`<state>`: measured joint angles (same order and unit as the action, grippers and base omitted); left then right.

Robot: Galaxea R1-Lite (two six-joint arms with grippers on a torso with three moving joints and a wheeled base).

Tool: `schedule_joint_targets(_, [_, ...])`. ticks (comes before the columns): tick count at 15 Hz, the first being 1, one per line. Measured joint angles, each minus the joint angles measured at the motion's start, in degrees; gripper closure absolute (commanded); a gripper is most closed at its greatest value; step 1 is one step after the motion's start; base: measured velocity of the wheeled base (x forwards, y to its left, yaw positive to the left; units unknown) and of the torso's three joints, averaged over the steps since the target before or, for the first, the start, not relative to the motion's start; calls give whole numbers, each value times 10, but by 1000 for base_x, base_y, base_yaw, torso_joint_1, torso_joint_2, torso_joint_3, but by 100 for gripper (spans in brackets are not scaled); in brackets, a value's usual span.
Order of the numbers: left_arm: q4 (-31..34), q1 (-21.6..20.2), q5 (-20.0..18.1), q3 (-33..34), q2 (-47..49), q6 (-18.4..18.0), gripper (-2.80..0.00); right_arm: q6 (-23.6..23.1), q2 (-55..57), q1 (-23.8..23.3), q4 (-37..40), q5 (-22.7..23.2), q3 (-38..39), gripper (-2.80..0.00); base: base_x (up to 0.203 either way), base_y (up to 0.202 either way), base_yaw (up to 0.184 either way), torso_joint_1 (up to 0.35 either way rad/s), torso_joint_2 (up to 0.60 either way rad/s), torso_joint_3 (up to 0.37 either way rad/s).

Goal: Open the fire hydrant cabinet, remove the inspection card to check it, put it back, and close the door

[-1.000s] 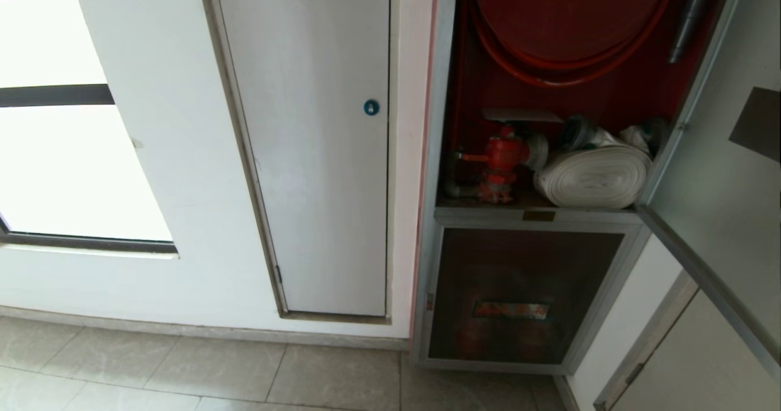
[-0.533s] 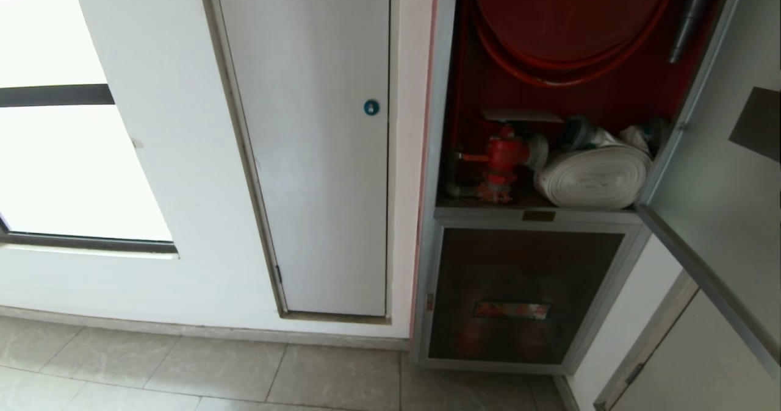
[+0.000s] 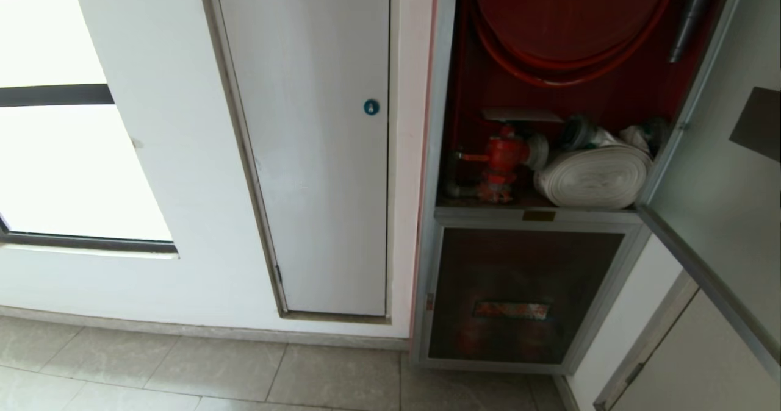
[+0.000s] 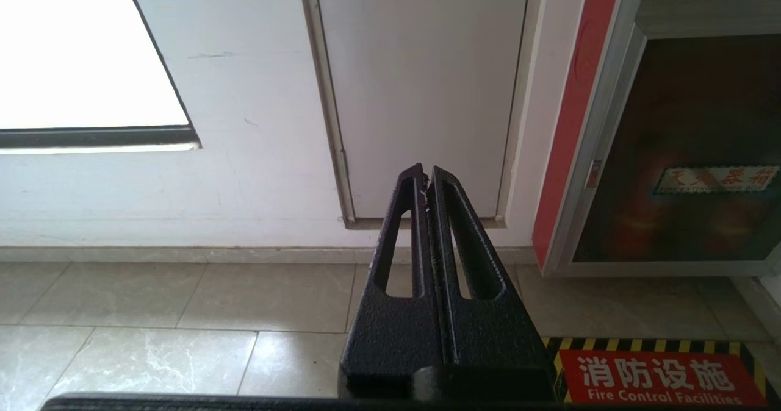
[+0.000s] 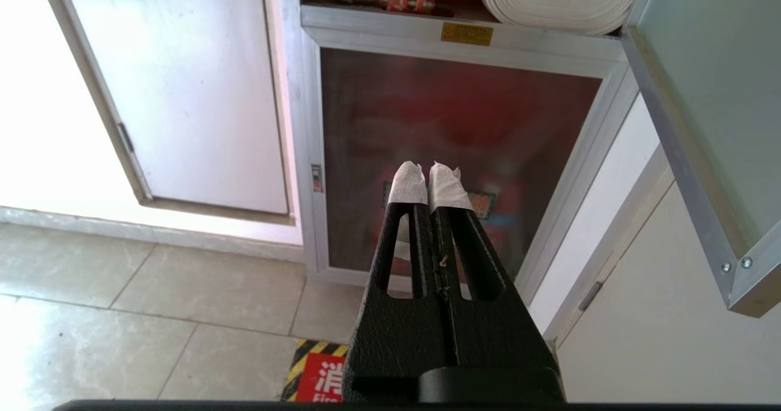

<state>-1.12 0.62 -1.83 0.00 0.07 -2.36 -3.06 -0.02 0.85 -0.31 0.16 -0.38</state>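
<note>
The fire hydrant cabinet (image 3: pixel 442 94) stands open, showing its red inside, a red hose reel (image 3: pixel 567 14), a red valve (image 3: pixel 503 155) and a white rolled hose (image 3: pixel 595 176). A thin pale sheet, the inspection card (image 3: pixel 521 115), lies flat on top of the valve. The door (image 3: pixel 720 173) is swung out to the right, and its lower corner (image 5: pixel 741 277) hangs near my right arm. Neither gripper shows in the head view. Well above the floor, my right gripper (image 5: pixel 430 170), tips wrapped in white tape, is shut and empty before the lower dark panel (image 5: pixel 457 142). My left gripper (image 4: pixel 425 174) is shut and empty.
A plain white door with a blue round lock (image 3: pixel 371 107) is left of the cabinet, and a bright window (image 3: pixel 61 161) further left. A red floor sign with hazard stripes (image 4: pixel 662 377) lies before the cabinet. A white wall panel (image 3: pixel 701 362) stands under the open door.
</note>
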Motion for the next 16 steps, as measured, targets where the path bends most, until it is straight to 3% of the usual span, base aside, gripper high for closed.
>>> schedule_joint_targets(16, [0, 0, 0, 0, 0, 0, 0, 18, 0, 0, -2, -1, 4, 0, 0, 0, 0, 0, 0, 0])
